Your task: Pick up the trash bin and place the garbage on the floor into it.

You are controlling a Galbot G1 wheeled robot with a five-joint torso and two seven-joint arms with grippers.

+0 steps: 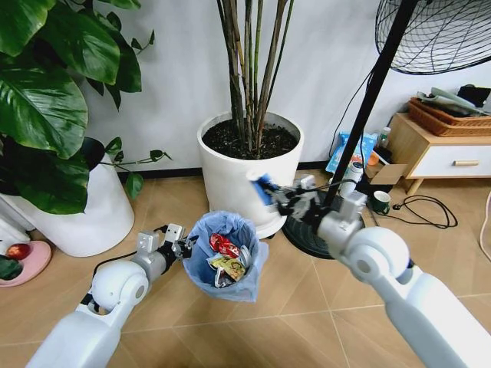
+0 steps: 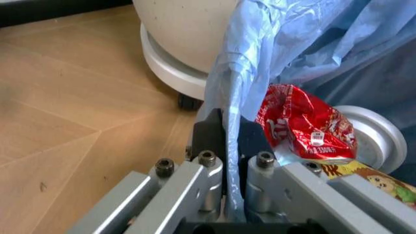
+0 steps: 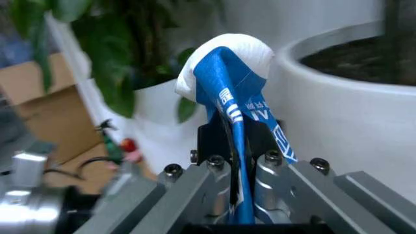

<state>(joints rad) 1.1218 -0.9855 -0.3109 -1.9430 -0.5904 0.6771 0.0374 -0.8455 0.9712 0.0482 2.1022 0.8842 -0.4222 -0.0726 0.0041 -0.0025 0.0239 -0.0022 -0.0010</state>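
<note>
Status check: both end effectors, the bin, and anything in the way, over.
Left end effector shut on trash bin rim, bin held up. Right end effector shut on blue-white packet, up beside the white plant pot. Nothing between packet and bin.

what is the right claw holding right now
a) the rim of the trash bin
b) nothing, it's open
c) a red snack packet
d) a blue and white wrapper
d: the right claw is shut on a blue and white wrapper, held up beside the white plant pot, while the left claw pinches the bag-lined rim of the trash bin.
</note>
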